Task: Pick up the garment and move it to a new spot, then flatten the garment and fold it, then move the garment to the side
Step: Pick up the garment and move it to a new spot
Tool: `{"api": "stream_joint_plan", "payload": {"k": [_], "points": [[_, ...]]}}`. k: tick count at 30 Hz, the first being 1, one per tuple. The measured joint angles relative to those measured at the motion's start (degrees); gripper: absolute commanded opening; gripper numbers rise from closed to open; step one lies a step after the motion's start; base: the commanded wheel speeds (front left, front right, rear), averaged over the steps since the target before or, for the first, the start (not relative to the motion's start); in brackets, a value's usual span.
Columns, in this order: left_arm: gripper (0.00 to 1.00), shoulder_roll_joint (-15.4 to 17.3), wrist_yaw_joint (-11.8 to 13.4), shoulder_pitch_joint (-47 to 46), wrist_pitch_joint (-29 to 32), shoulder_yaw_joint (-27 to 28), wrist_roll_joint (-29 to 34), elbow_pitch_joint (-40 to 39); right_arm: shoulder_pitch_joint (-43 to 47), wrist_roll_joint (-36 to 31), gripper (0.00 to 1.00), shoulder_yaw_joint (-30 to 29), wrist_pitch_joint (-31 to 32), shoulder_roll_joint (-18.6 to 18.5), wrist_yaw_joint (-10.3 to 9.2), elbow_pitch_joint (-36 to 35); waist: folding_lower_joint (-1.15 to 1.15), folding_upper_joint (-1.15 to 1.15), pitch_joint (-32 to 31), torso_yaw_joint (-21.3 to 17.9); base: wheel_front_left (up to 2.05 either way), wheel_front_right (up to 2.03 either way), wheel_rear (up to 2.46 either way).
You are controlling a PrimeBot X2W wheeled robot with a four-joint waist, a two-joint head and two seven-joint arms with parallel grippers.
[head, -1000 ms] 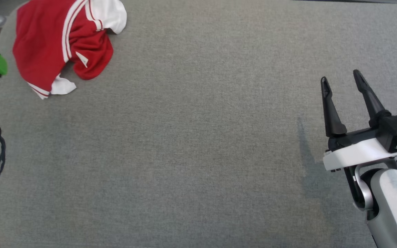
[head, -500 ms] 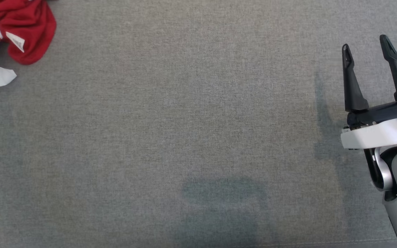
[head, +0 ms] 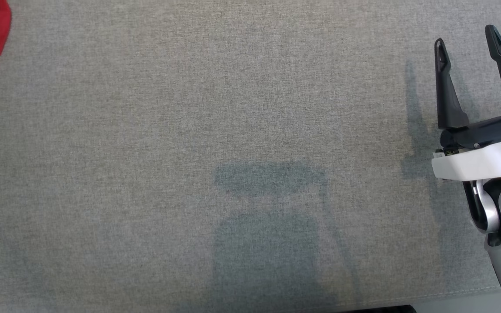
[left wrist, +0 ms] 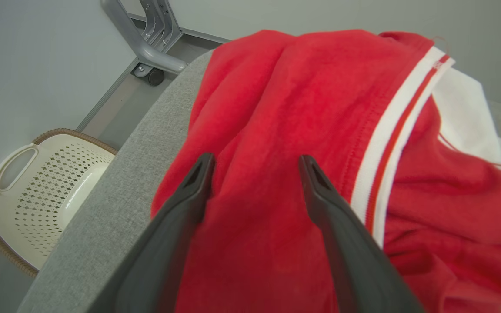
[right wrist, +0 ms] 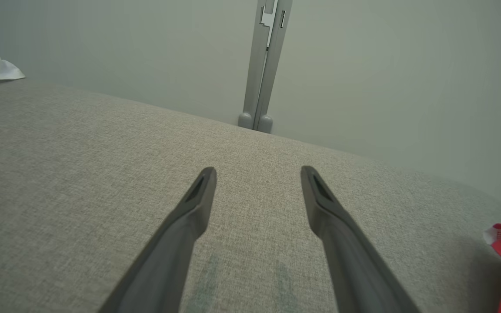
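The crumpled red fabric garment with white stripes [left wrist: 285, 100] lies near a left corner of the grey cloth-covered counter [left wrist: 115, 195]; the left claw [left wrist: 255, 163] hangs over it, fingers apart; the right claw [head: 465, 37] is spread wide over bare counter

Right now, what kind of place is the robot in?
Probably a workroom set up for folding laundry: a red and white garment lies on a grey cloth-covered table, and a cream laundry basket sits on the floor beside it.
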Motion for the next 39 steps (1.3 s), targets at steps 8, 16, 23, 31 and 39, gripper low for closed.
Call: {"api": "stream_joint_plan", "payload": {"k": [8, 16, 23, 31, 39], "points": [[0.00, -1.92, 0.00, -1.31, -1.88, 0.22, 0.97, 2.90, -0.04, -0.01, 1.00, -0.16, 0.18, -0.12, 0.00, -0.15, 0.00, 0.00, 1.36, -0.65, 0.00, 0.00, 0.00], [0.00, -3.08, 0.00, -1.37, -5.46, -1.45, 1.52, 4.75, -0.92, 0.00, 1.00, 0.04, -0.02, 0.23, 0.00, 1.11, 0.00, 0.00, 0.32, -0.10, 0.00, 0.00, 0.00], [0.00, -3.81, -2.07, -2.80, -9.42, -3.05, 1.74, 5.08, -0.92, 0.24, 1.00, 0.30, -1.16, 1.10, 0.00, 4.23, 0.00, 0.00, -2.13, 0.72, 0.00, 0.00, 0.00], [0.00, -6.76, -8.51, -5.09, -14.21, -6.70, 1.25, 3.49, -0.93, 1.16, 1.00, 1.55, -3.22, 3.16, 0.09, 8.79, 0.00, 0.00, -7.77, 1.73, 0.00, 0.00, 0.00], [0.00, -8.84, -12.90, -5.21, -17.46, -8.76, -0.23, 0.63, -0.48, 1.85, 1.00, 1.74, -4.23, 4.39, 0.08, 12.28, -0.01, 0.00, -13.94, 2.27, 0.00, 0.00, 0.00]]}}
